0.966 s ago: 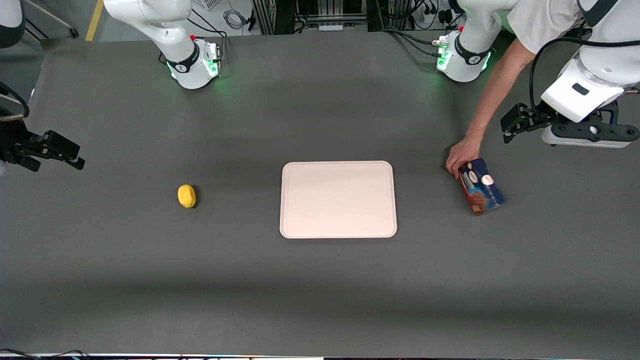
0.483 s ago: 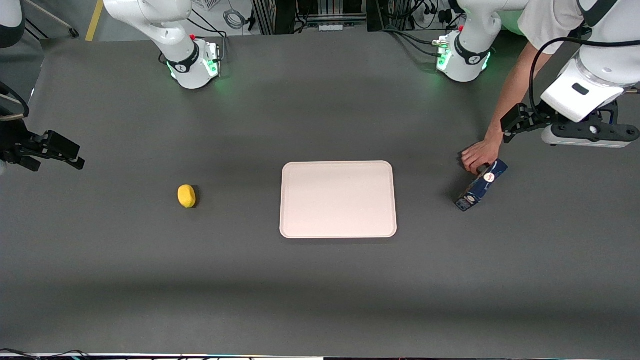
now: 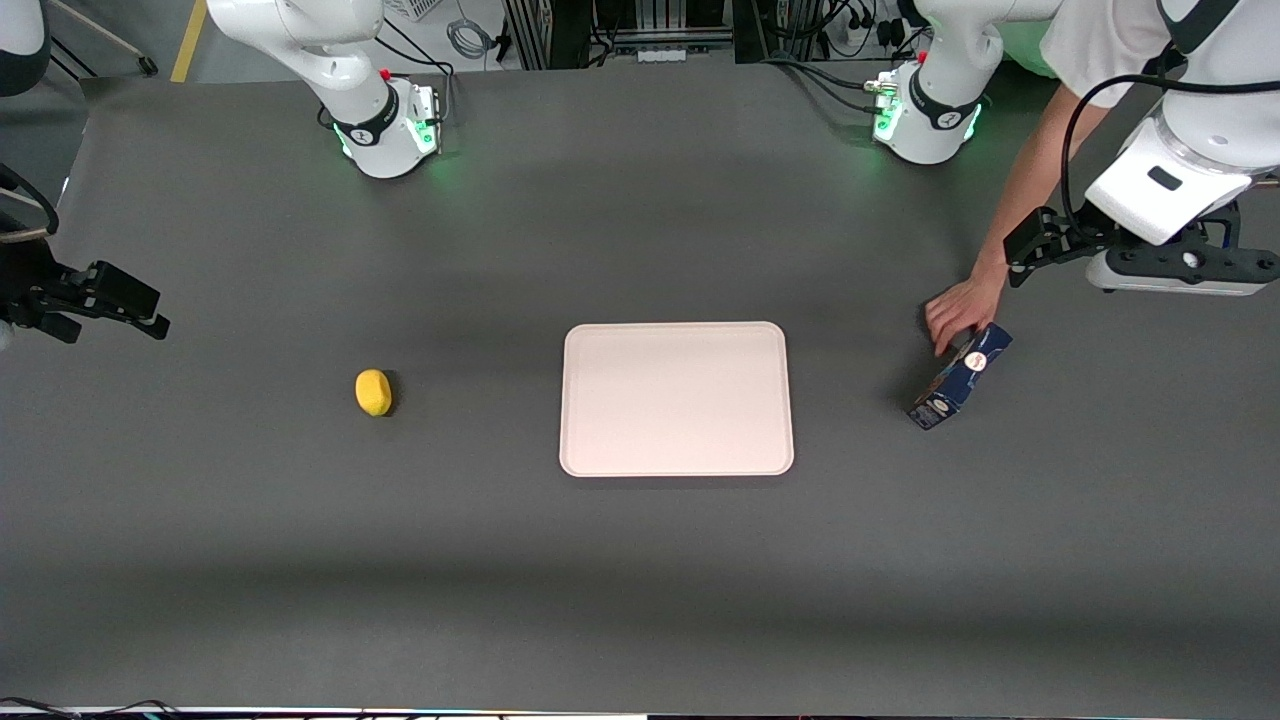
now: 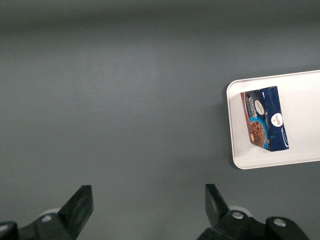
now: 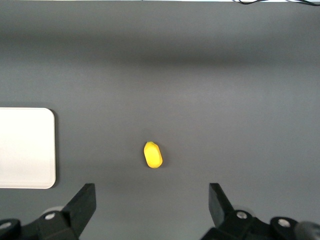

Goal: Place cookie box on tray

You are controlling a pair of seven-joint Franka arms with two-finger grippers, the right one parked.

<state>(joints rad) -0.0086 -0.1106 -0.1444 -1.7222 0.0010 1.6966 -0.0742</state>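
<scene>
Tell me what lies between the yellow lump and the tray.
Only bare table separates yellow lump and tray, per front and right wrist views. The left gripper, open, hangs at the working arm's end.

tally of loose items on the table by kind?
cookie box: 1
tray: 1
yellow lump: 1
Total: 3
Not counted: the gripper, fingers open, above the table toward the working arm's end; a person's hand beside the cookie box.
</scene>
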